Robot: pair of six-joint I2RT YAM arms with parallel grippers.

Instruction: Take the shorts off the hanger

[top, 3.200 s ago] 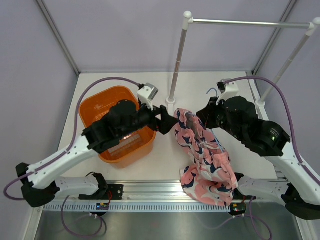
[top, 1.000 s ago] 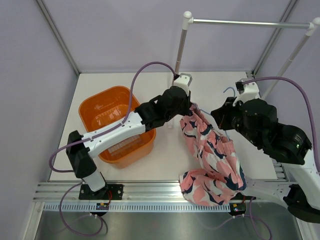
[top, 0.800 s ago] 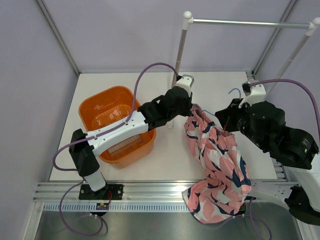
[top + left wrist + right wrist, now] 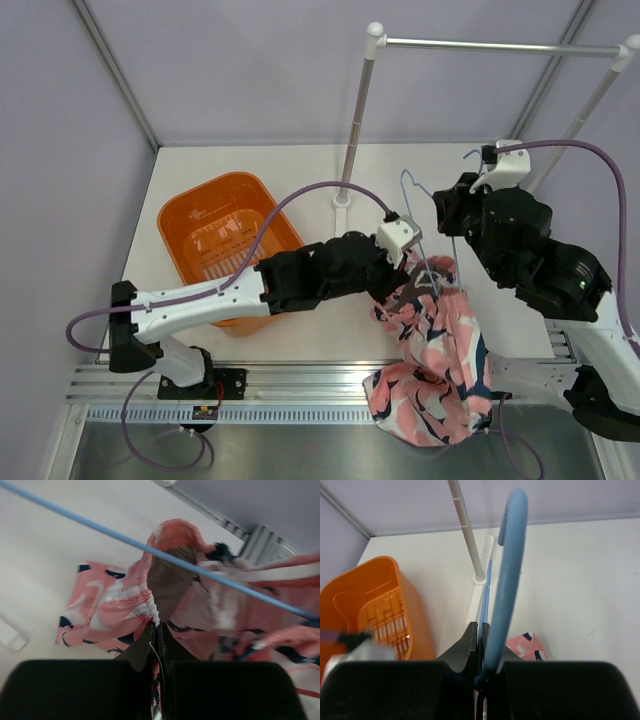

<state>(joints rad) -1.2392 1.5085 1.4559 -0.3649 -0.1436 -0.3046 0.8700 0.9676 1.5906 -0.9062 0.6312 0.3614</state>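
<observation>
OK, right claw (image 4: 479, 630) pinches hanger (image 4: 507, 570) near its hook to hold it up, while left claw (image 4: 156, 630), clamped on shorts (image 4: 435, 350) at the waistband, likely pulls them off; they sag toward table's (image 4: 260, 160) near edge.

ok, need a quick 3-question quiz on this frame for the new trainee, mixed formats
1. What is the left gripper pinching?
2. The right gripper is: A) shut on the hook of the hanger, B) open, C) shut on nothing.
3. True or false: the hanger hangs on the clothes rail.
Key: 1 the shorts, at the waistband. 2 A. 3 false: the right gripper holds it, off the clothes rail.
</observation>
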